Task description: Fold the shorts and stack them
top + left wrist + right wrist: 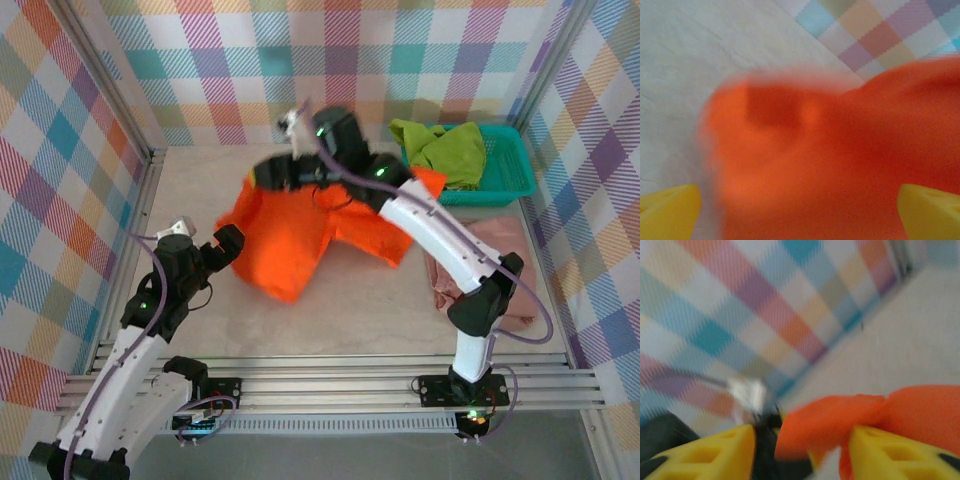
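Table (350,312): orange shorts (285,250) mid, pink shorts (510,240) right edge, teal basket (508,165) far right.

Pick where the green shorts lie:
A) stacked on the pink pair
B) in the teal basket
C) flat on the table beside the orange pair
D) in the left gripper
B: the green shorts sit bunched inside the teal basket at the far right, apart from the orange shorts and the pink shorts on the table.
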